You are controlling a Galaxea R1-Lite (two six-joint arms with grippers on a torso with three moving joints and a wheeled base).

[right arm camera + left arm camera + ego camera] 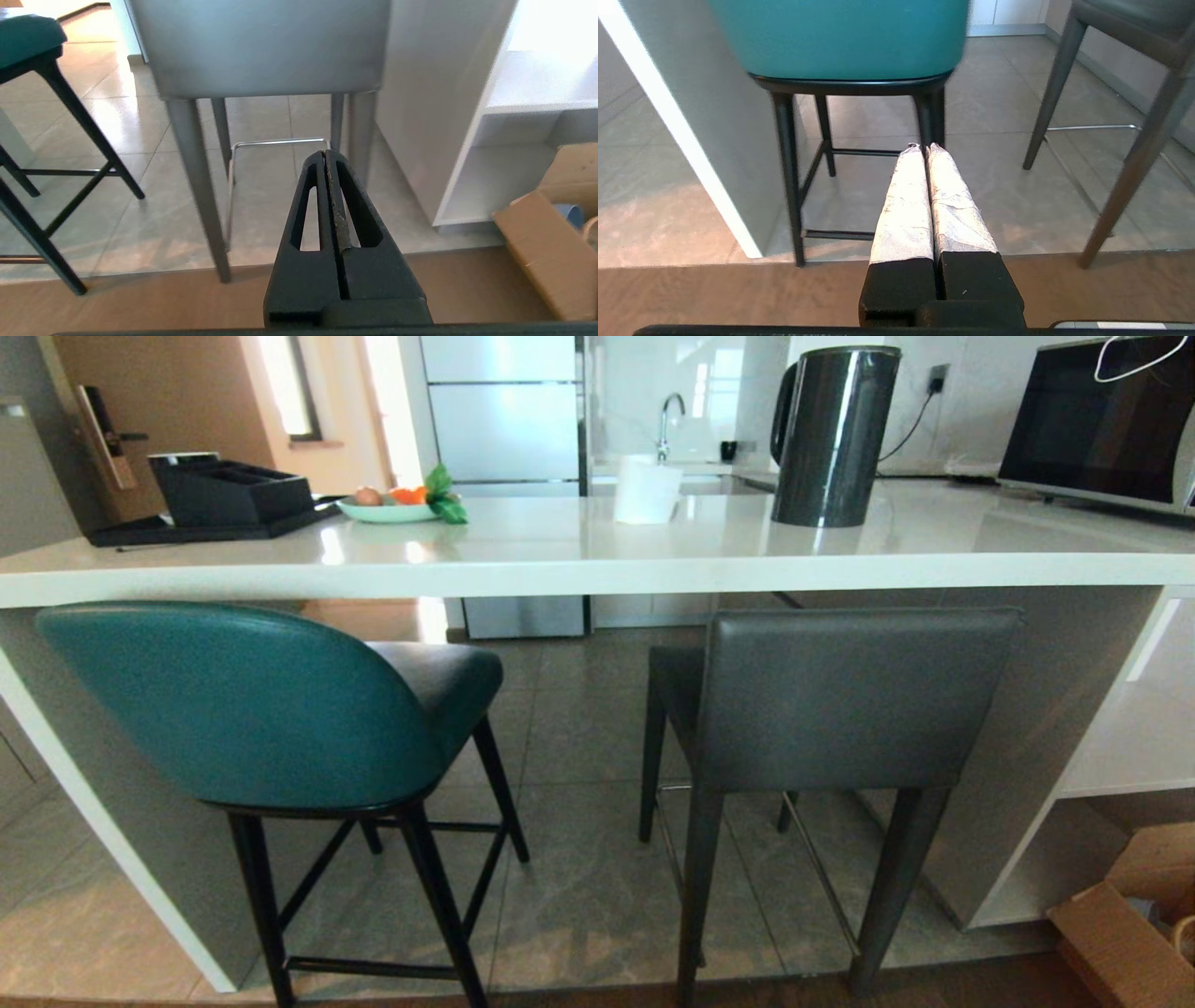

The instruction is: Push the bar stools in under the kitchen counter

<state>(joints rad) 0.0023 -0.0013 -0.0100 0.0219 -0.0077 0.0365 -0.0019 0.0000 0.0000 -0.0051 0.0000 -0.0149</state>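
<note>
Two bar stools stand at the kitchen counter [597,574], their backs facing me. The teal stool [233,700] with thin black legs is on the left, beside the white side panel [103,831]. The dark grey stool [840,700] with thick legs is on the right. Both seats reach partly under the slab top. My left gripper [924,148] is shut and empty, low and short of the teal stool [840,37], with the stool's legs beyond its tips. My right gripper [323,154] is shut and empty, low behind the grey stool [261,46]. Neither arm shows in the head view.
On the counter stand a black kettle [831,434], a microwave [1102,425], a white cup [646,490], a fruit plate [392,506] and a black tray [215,499]. White open shelves [1120,747] and a cardboard box [1130,933] are at the right. Grey tiles meet wood flooring near me.
</note>
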